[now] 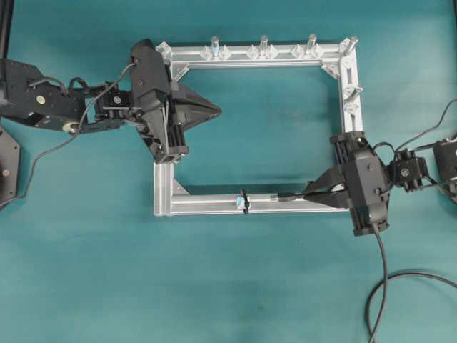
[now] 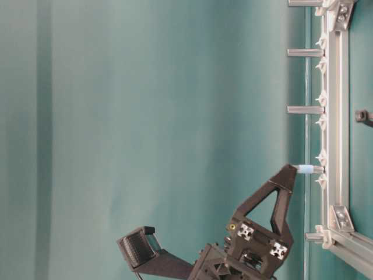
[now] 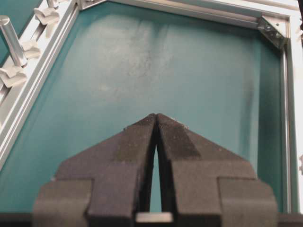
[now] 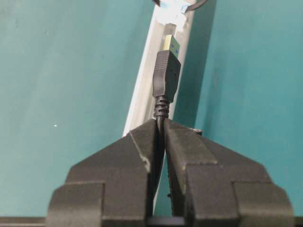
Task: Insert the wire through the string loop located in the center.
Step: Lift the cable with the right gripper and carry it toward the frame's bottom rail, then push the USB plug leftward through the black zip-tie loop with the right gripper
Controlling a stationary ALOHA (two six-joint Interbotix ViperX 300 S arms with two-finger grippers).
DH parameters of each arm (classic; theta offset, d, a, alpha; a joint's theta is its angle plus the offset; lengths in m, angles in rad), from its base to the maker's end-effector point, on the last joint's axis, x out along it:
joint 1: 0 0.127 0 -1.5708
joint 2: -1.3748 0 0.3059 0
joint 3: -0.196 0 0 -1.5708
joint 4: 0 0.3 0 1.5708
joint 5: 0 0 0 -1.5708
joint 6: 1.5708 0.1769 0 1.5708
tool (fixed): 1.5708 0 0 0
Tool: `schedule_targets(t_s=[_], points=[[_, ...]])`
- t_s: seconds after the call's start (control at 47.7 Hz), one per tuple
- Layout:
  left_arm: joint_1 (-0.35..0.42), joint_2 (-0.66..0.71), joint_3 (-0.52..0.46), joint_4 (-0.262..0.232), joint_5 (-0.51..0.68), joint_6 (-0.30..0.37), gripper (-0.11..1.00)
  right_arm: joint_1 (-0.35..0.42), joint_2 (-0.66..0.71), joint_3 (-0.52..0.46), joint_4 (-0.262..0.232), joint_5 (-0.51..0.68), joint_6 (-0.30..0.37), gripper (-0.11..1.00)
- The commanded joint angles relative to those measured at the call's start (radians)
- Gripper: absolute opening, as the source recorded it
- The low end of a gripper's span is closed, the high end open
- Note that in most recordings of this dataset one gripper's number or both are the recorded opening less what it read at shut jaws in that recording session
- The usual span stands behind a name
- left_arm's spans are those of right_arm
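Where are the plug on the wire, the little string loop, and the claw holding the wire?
plug (image 4: pixel 166 78): right wrist view, black body.
string loop (image 1: pixel 244 201): overhead view, ring over bar.
right gripper (image 4: pixel 160 126): right wrist view, between fingertips.

A teal cloth (image 1: pixel 235 286) covers the table under even light.

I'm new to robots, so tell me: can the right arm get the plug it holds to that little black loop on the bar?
Probably yes. The right gripper is shut on the wire, plug pointing along the bar toward the string loop. Nothing lies between them, and the left gripper sits well away.
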State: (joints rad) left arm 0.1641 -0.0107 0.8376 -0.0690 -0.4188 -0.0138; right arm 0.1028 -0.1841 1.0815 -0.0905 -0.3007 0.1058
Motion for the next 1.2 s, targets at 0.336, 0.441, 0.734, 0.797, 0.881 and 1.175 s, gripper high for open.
schedule_targets(t_s=[0.336, 0.441, 0.734, 0.797, 0.881, 1.175], points=[[0.000, -0.025, -0.017, 0.002, -0.005, -0.008, 0.00, -0.015, 0.043, -0.087, 0.002, 0.020, 0.000, 0.07], [0.000, -0.025, -0.017, 0.002, -0.005, -0.008, 0.00, -0.015, 0.069, -0.115, 0.002, 0.018, 0.000, 0.07], [0.000, -0.026, -0.012, 0.002, -0.005, -0.008, 0.00, -0.015, 0.149, -0.189, 0.000, 0.018, 0.000, 0.07], [0.000, -0.026, -0.011, 0.002, -0.005, -0.008, 0.00, -0.015, 0.163, -0.199, 0.000, 0.018, -0.002, 0.07], [0.000, -0.026, -0.011, 0.002, -0.005, -0.008, 0.00, -0.015, 0.178, -0.215, 0.000, 0.018, 0.000, 0.07], [0.000, -0.055, -0.003, 0.002, -0.003, -0.003, 0.00, -0.018, 0.225, -0.267, 0.000, 0.018, -0.002, 0.07]])
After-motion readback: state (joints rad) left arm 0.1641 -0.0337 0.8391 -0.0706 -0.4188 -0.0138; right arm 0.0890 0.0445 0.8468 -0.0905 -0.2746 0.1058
